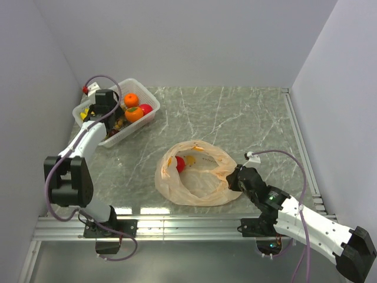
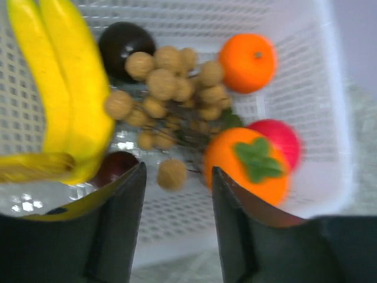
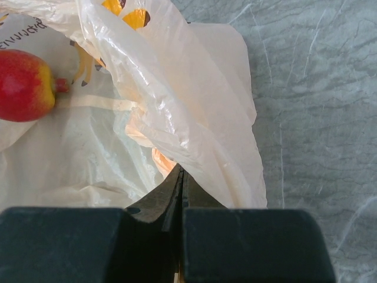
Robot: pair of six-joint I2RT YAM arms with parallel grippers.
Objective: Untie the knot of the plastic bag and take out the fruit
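The left arm reaches to ten o'clock, its left gripper poised with fingers apart over blurred fruit in the white basket, while the right gripper, at four o'clock, pinches the rim of the central plastic bag, which holds a red apple and an unclear yellow patch.

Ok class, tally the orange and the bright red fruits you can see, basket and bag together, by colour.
Orange: 2, tangerine and persimmon in the basket
Bright red: 2, a red fruit in the basket, an apple in the plastic bag
Total: 4
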